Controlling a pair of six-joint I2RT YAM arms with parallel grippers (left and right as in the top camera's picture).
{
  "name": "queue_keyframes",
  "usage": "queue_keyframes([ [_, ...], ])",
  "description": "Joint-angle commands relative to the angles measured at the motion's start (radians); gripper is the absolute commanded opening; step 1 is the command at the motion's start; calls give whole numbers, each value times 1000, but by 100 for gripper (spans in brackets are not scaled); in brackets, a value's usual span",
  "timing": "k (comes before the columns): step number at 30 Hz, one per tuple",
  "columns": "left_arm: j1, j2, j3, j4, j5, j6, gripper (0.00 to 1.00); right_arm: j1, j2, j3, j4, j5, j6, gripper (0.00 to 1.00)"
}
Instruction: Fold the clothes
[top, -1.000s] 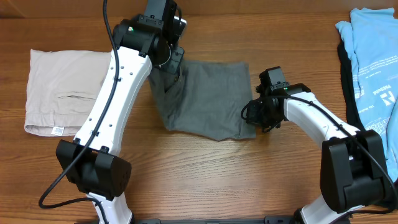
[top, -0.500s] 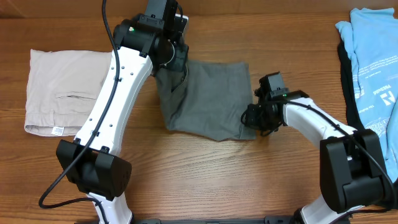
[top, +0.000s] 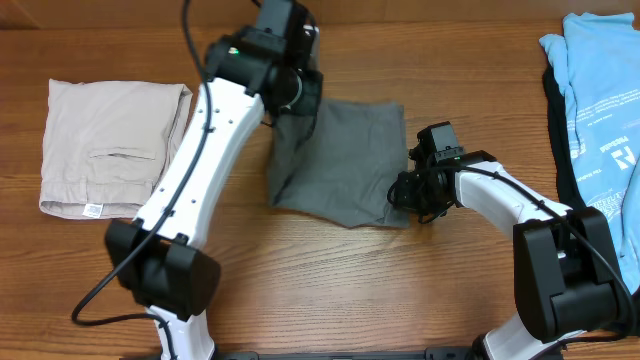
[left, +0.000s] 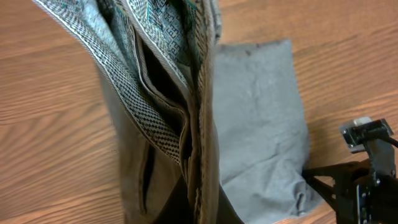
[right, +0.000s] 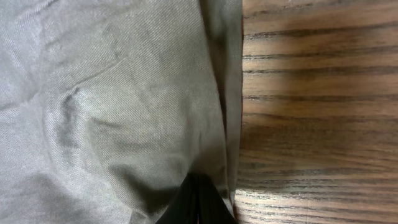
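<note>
The dark grey shorts (top: 345, 165) lie in the middle of the table. My left gripper (top: 298, 95) is shut on their left waistband edge and holds it lifted, so the cloth hangs in folds over the rest. The left wrist view shows the hanging waistband with its patterned lining and slit pocket (left: 163, 112). My right gripper (top: 408, 192) is shut on the shorts' right edge, low at the table. The right wrist view shows grey cloth (right: 124, 106) pinched at the closed black fingertips (right: 196, 205).
Folded pale beige shorts (top: 105, 145) with a white tag lie at the left. A light-blue shirt (top: 600, 90) with white print lies over a dark garment at the right edge. Bare wood table (top: 330, 280) lies in front of the shorts.
My left gripper has moved to the right with the shorts' left edge, drawing the cloth over toward the middle. The right gripper has stayed at the right edge.
</note>
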Motion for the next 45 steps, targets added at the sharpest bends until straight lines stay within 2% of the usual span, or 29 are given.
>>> queue_keyframes([
  [1, -47, 51, 2, 6, 32, -43, 4, 4, 7, -12, 2, -21, 4, 4],
  [7, -116, 116, 2, 18, 31, -43, 4, 4, 7, -12, 1, -21, 4, 4],
  [13, -163, 187, 2, 55, 43, -94, 4, 4, 7, -12, 1, -21, 4, 4],
  [20, -176, 209, 2, 93, 234, -94, 6, 4, 7, -12, 0, -21, 4, 4],
  [23, -172, 209, 2, 120, 343, -91, 36, 4, 7, -12, 1, -21, 4, 16],
  [25, -163, 208, 6, 139, 438, -51, 47, 4, 6, -11, 0, -21, 3, 22],
  [27, -147, 204, 29, 144, 497, -26, 67, -4, -2, 2, -19, -21, 2, 36],
  [29, -121, 196, 60, 144, 501, -26, 76, -21, -31, 39, -73, -21, -19, 43],
  [32, -74, 193, 97, 145, 498, -27, 77, -48, -117, 126, -189, -20, -48, 49],
  [37, 0, 196, 101, 130, 427, -26, 70, -60, -285, 247, -332, -35, -57, 53],
  [38, 13, 196, 101, 122, 393, -26, 67, -58, -308, 253, -336, -56, -57, 52],
  [41, 39, 197, 100, 115, 325, -7, 58, -53, -348, 252, -335, -167, -56, 30],
  [43, 43, 197, 100, 115, 288, 8, 58, -45, -341, 249, -333, -189, -57, 25],
  [45, 43, 197, 100, 112, 246, 11, 60, -40, -321, 248, -331, -156, -57, 25],
])
